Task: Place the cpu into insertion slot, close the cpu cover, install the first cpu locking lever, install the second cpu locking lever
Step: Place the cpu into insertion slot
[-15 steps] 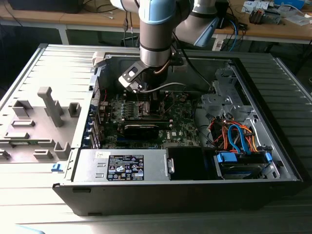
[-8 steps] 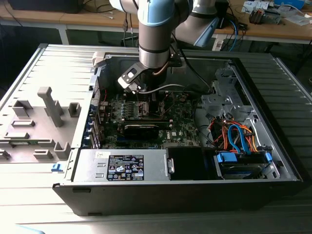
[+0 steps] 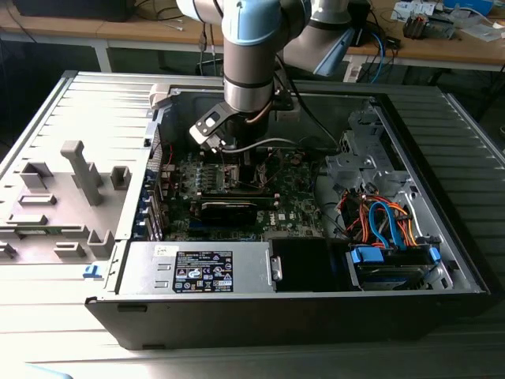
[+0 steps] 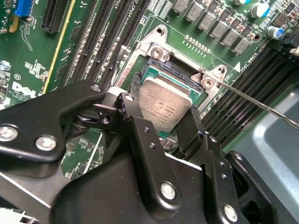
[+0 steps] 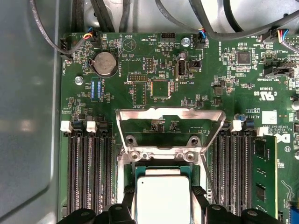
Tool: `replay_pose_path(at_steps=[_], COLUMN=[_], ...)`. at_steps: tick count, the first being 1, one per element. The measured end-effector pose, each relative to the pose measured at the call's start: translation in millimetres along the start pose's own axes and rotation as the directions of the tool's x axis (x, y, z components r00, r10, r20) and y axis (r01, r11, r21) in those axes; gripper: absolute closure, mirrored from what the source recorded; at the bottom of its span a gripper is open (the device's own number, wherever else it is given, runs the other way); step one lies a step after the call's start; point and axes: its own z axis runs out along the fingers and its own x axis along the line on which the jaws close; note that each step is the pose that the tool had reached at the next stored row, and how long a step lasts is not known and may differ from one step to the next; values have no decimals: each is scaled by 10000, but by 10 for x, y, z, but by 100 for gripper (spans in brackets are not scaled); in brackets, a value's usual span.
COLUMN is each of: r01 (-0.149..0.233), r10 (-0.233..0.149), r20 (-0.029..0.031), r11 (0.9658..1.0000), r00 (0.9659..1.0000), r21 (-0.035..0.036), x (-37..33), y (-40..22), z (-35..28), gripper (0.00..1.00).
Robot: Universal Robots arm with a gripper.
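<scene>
My gripper [image 4: 164, 98] is pinching the cpu [image 4: 166, 108] by two opposite edges, right at the insertion slot [image 4: 154, 50]. The slot sits mid-board on the green board [image 5: 145, 46], between the rows of memory slots [image 5: 88, 172]. I cannot tell whether the chip is fully seated or resting just above the socket. The cpu cover [image 5: 201, 113] stands swung open on the side toward the board's coin battery [image 5: 106, 63]. A thin lever [image 4: 261, 105] juts out past one socket corner. My worry is that a slightly tilted or rotated chip would drop crooked on release and bend the socket pins. The fingers could also drag it sideways as they part.
</scene>
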Motion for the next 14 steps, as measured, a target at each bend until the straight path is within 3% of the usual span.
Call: replay_pose_path(at_steps=[14], r01=[-12], r10=[12], r20=[2], r11=[10000], r00=[10000], r21=[0], x=[10], y=[-1], z=[18], gripper=[44])
